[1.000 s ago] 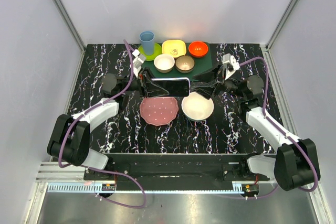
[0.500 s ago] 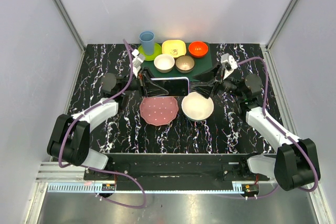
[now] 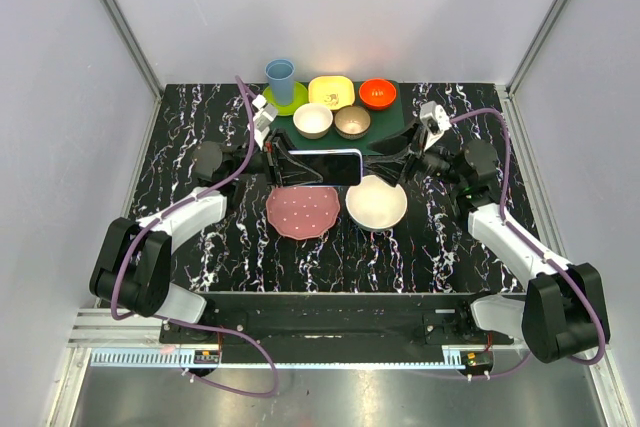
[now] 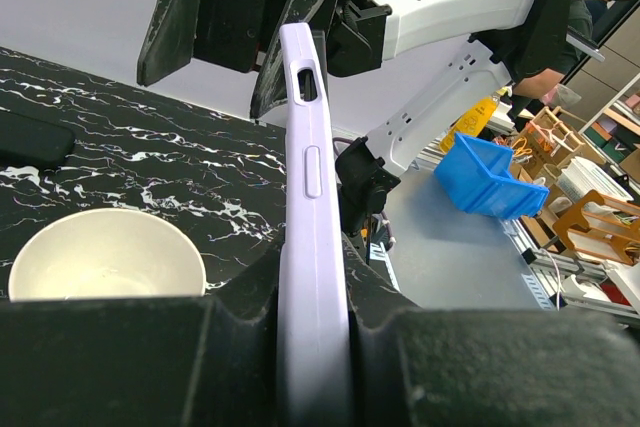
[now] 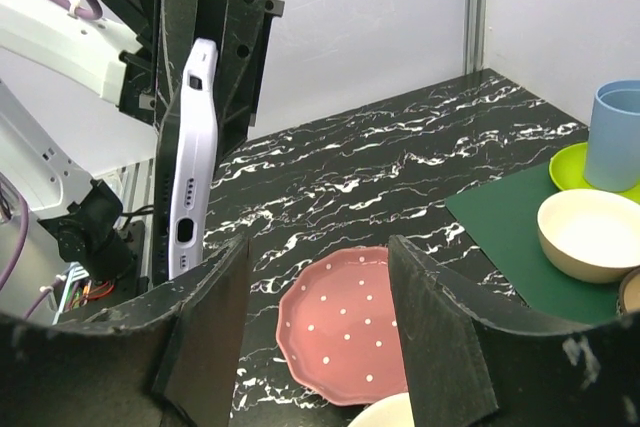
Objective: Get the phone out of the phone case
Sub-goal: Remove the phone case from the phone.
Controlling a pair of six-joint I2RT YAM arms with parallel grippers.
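The phone (image 3: 324, 166), its black screen showing, sits in the lavender phone case (image 3: 359, 166) and is held on edge above the table. My left gripper (image 3: 279, 162) is shut on the left end. In the left wrist view the phone case (image 4: 309, 177) runs up between the fingers of the left gripper (image 4: 313, 352), and only its purple edge shows. My right gripper (image 3: 382, 166) stands open just off the phone's right end. In the right wrist view the phone case (image 5: 190, 172) is left of the right gripper (image 5: 315, 332), outside its fingers, which hold nothing.
A pink dotted plate (image 3: 303, 211) and a white bowl (image 3: 376, 203) lie under the phone. At the back, a green mat (image 3: 395, 115) carries two bowls, a yellow dish (image 3: 331, 92) and a red bowl (image 3: 377, 93). A blue cup (image 3: 280, 77) stands on a green saucer.
The right arm has shifted slightly, its gripper still open beside the phone's right end. The phone and left gripper have barely moved.
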